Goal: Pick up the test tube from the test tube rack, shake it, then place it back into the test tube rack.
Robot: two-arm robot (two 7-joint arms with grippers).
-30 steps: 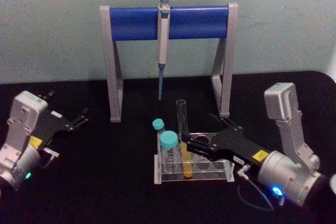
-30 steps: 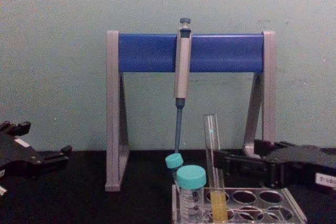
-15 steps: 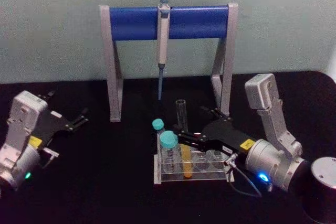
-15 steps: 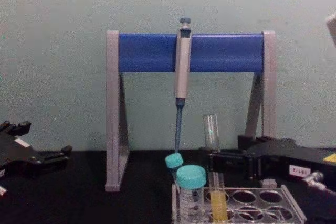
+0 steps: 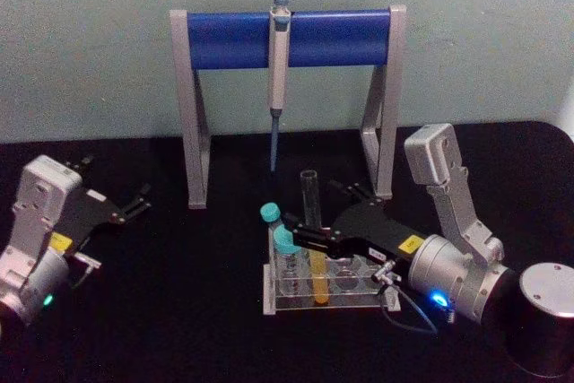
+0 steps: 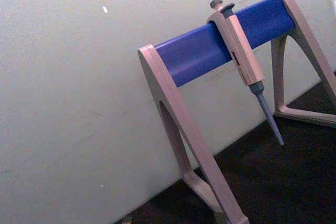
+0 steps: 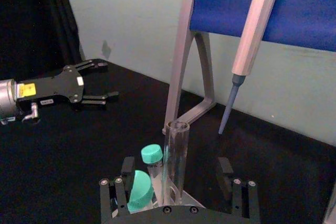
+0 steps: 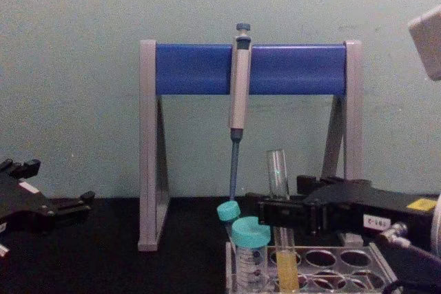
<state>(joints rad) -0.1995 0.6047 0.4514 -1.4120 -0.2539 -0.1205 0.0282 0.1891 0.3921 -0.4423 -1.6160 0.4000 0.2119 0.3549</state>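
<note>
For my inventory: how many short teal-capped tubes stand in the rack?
2. Both teal-capped tubes stand at the left end of the clear plastic rack: one in front, one behind. The open right gripper straddles the tall glass tube beside them; none seems hidden.

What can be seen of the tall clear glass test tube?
The test tube is slim clear glass, uncapped, with yellow liquid in its lower part. It stands upright in the low clear plastic rack, beside two teal-capped tubes. The open right gripper flanks its middle, apparently not touching it.
</note>
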